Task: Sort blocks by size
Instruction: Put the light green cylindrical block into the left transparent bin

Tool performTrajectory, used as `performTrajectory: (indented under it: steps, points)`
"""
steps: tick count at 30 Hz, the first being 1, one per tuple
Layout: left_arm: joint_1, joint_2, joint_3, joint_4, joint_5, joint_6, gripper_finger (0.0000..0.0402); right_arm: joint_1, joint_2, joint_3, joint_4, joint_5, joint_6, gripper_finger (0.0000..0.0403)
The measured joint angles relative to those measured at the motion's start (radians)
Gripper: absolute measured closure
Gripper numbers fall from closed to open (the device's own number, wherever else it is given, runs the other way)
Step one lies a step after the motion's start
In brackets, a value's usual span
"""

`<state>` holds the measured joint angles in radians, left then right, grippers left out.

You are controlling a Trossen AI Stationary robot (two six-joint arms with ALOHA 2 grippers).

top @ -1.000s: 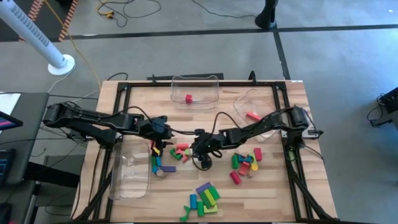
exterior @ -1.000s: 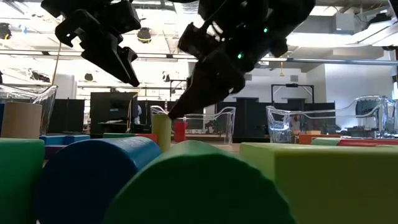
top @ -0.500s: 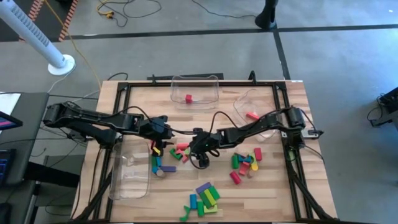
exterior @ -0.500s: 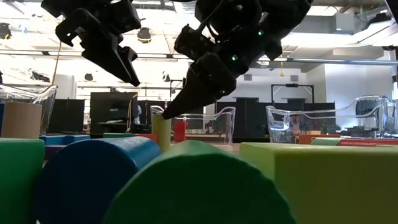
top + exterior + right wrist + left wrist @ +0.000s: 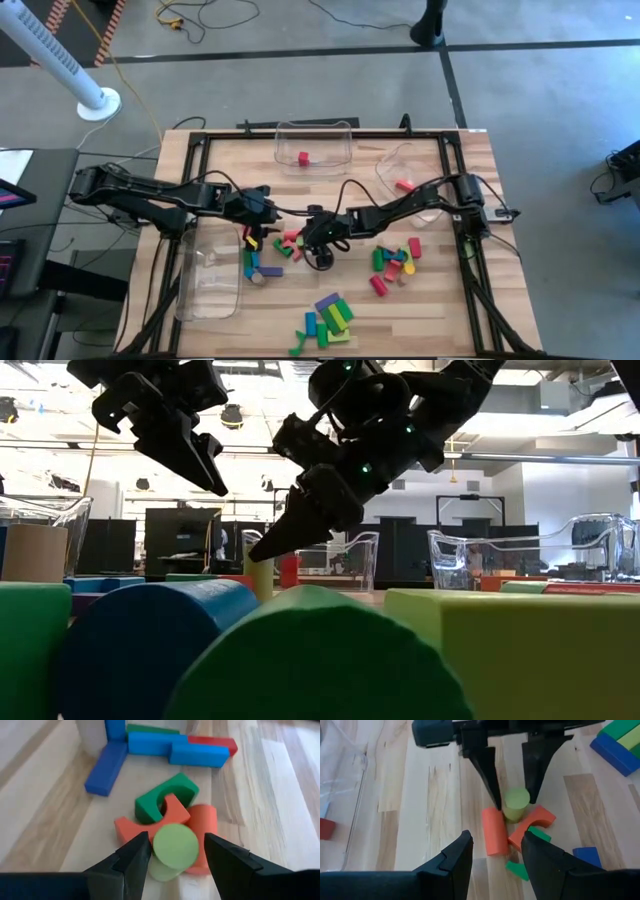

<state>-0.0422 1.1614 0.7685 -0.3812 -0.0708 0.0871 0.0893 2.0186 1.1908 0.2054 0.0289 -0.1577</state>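
yellow-green cylinder, orange arch, green arch

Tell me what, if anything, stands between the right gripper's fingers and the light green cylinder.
Nothing visible does. The right gripper is open, its fingers either side of the upright light green cylinder, with clear gaps. The orange cylinder and orange arch crowd close against its base, beyond the fingers, not between them and the cylinder.
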Motion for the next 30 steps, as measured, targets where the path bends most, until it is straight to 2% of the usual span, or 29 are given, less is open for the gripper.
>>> performTrajectory:
  steps: [7, 17, 30]
  points:
    - [0.000, 0.000, 0.000, 0.011, 0.000, 0.002, 0.0241, -0.001, 0.000, 0.000, 0.006, -0.001, 0.001, 0.0190]
    - [0.000, 0.000, 0.000, 0.014, 0.000, 0.001, 0.0241, -0.001, 0.000, 0.000, 0.005, -0.004, 0.000, 0.0241]
    - [0.000, 0.000, 0.000, 0.024, 0.000, 0.002, 0.0241, 0.000, -0.023, -0.001, -0.027, -0.007, -0.001, 0.0242]
